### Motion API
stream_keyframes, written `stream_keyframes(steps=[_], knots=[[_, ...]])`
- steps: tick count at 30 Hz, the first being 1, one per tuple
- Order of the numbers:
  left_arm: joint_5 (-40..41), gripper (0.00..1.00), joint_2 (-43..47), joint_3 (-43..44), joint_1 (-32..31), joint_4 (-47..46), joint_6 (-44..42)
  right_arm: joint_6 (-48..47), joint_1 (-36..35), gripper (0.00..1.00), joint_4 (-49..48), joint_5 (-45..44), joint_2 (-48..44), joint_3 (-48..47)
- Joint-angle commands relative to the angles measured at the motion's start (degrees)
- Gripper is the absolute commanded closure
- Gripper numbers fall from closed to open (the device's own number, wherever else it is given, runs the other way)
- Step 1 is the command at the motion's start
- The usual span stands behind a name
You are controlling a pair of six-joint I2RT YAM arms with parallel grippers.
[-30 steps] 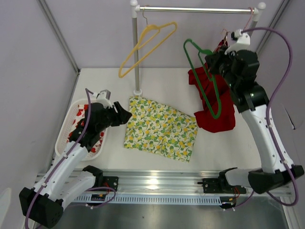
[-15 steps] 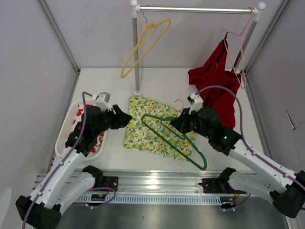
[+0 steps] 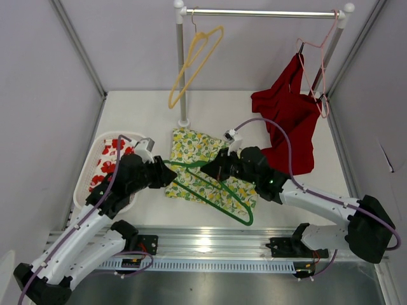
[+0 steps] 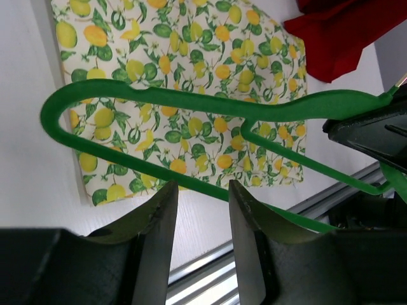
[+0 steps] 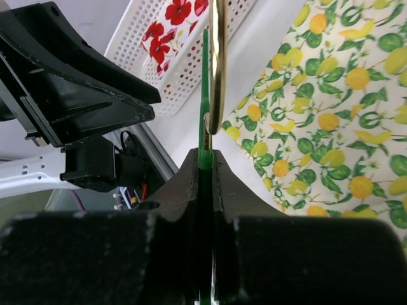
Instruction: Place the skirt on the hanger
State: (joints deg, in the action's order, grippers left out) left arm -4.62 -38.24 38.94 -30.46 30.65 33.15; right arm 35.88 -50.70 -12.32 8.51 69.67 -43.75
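Top external: my right gripper (image 3: 211,170), clenched on hanger (image 4: 305,103), brought it over skirt (image 3: 191,149) (threading next); left gripper (image 3: 168,173) still parted, narrowing.

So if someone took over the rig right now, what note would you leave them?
Right gripper: shut on the green hanger near its hook, holding it over the lemon-print skirt.
Left gripper: jaws apart at the hanger's lower bar, not gripping it.
Skirt: flat on the table, partly under the hanger.
Done: hanger is off the rail and at the skirt.
Left: get the skirt onto the hanger; probably hang it on the rail afterwards.
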Motion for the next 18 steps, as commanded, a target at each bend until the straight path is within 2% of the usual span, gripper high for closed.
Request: stream_keyframes(steps=[1,8,10,18], knots=[[2.9,0.58,-0.3,-0.4,-2.5,1.4,2.1,1.8,-2.6,1.0,-8.3,1.3,1.2,2.1],[4.4,0.6,-4.0,-0.4,-5.8,2.0,3.0,3.0,-4.3,1.0,-18.8,3.3,2.2,11.8],[7.6,0.6,-5.8,-0.1,-7.1,3.3,3.5,2.7,-4.4,1.0,-21.0,4.1,2.7,14.7],[13.8,0.56,-8.6,-2.7,-9.8,5.0,6.8,1.9,-4.7,1.0,-29.2,3.6,7.2,17.7]])
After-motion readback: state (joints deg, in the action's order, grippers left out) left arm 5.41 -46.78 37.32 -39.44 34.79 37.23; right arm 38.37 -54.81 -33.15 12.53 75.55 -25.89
